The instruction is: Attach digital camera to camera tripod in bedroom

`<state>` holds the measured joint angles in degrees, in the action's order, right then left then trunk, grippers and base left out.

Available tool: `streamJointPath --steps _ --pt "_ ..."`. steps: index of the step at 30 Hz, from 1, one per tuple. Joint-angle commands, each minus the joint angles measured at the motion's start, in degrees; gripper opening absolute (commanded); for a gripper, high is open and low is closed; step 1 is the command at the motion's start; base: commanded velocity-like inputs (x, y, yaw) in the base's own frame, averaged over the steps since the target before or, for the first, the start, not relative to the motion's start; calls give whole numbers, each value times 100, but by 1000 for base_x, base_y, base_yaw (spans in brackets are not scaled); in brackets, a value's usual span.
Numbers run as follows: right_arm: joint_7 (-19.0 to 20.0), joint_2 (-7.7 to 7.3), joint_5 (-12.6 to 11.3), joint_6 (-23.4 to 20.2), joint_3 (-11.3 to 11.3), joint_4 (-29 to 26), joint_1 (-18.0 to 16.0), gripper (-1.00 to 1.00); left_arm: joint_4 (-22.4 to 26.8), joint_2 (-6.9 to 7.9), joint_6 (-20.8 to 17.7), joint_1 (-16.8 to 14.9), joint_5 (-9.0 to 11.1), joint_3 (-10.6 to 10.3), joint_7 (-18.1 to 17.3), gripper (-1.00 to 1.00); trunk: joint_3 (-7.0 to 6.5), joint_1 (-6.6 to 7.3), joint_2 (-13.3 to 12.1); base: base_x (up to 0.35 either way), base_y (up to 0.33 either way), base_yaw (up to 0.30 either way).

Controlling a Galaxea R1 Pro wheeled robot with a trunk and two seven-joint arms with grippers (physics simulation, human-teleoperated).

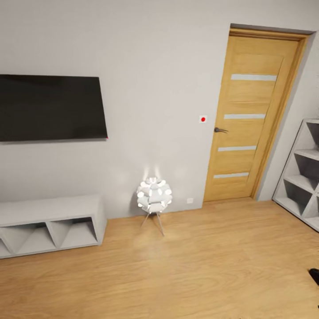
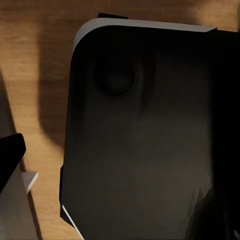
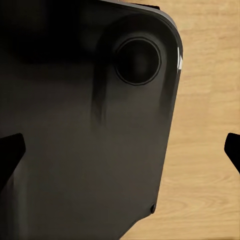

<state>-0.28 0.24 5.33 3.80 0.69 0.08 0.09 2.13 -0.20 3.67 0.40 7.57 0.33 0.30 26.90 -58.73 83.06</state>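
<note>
while the head view looks over a light wood floor (image 1: 199,266), a dark wall screen (image 1: 51,107) hangs at the left above a low grey shelf unit (image 1: 48,223). a glowing white ball lamp (image 1: 154,195) stands on thin legs by the far wall, left of a closed wooden door (image 1: 248,119). grey shelving (image 1: 301,173) stands at the right. each wrist view looks down on the robot's dark base (image 2: 145,140) over that floor. the right gripper (image 3: 120,150) has its fingertips (image 3: 10,152) spread wide with nothing between; i cannot tell how the left gripper stands.

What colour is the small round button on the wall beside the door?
Red, on a white plate, just left of the wooden door; the head view shows it best.
</note>
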Motion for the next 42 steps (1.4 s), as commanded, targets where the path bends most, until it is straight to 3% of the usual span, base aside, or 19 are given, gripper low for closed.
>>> streamJointPath --steps 1,11,42 --pt "-2 -1 55 15 1 1 0 100 9 1 38 4 50 -2 -4 100 3 0 2 7 1 -100" --pt "0 -20 56 15 8 1 0 100 6 10 96 4 72 -11 -36 100 3 0 2 133 0 -33" --pt "-5 -32 56 18 10 1 0 100 1 3 90 3 92 -5 -19 100 3 0 2 315 0 -1"
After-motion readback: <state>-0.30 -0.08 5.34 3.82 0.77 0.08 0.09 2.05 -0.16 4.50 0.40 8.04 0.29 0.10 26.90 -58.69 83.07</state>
